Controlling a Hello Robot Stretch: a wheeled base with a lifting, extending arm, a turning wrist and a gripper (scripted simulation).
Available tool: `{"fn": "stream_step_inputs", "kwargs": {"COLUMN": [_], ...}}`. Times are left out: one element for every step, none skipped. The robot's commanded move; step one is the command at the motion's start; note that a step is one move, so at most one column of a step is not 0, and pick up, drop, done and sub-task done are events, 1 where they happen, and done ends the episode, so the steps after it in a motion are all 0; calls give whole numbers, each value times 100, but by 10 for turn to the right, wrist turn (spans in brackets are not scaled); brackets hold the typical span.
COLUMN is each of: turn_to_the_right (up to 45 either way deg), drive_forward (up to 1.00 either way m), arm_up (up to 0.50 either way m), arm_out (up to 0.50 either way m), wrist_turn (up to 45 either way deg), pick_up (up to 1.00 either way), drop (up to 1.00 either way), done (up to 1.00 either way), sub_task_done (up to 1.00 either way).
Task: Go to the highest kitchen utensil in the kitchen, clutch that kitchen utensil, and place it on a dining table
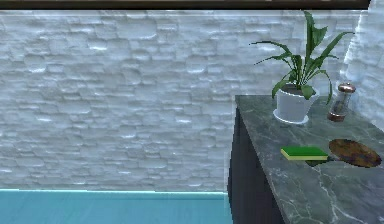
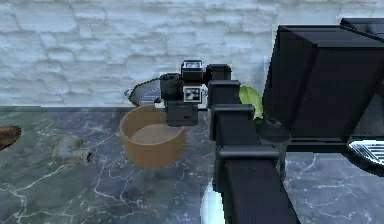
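Arm (image 2: 250, 175): dark square bar, nearest the lens, rising from the bottom edge of the arm side view over a marble countertop (image 2: 50, 195). A white rounded thing (image 2: 208, 208) sat just beside its base, unidentified.

Mid-counter: tan bowl (image 2: 150, 148), upright, with a small grey object (image 2: 72, 150) lying near it toward the view's left.

Gripper (image 2: 176, 112): at the arm's far end, seen against the bowl's far rim. Objects stood on the counter behind it, so could not tell whether it held anything. Over, beside or touching: not resolvable.

Beyond: dark pan (image 2: 148, 92) with a short handle, just behind the bowl. Judged the likeliest kitchen utensil, though not certain. A green thing (image 2: 246, 97) and a large black box (image 2: 320, 80) lay toward the view's right, with a stone wall (image 2: 80, 40) at the back.

Forward view, same counter: green sponge (image 1: 304, 153), brown flat dish (image 1: 355, 152), potted plant (image 1: 296, 100).

Step in hand, judged: reach and grasp. To do it well, extend past the bowl without nudging it, settle the fingers on the pan's rim or handle, then lift straight up before retracting, clear of the black box.
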Motion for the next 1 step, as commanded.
{"fn": "stream_step_inputs", "kwargs": {"turn_to_the_right": [0], "drive_forward": [0], "arm_up": [0], "arm_out": [0], "wrist_turn": [-450], "pick_up": [0], "drop": [0], "done": [0], "sub_task_done": [0]}}
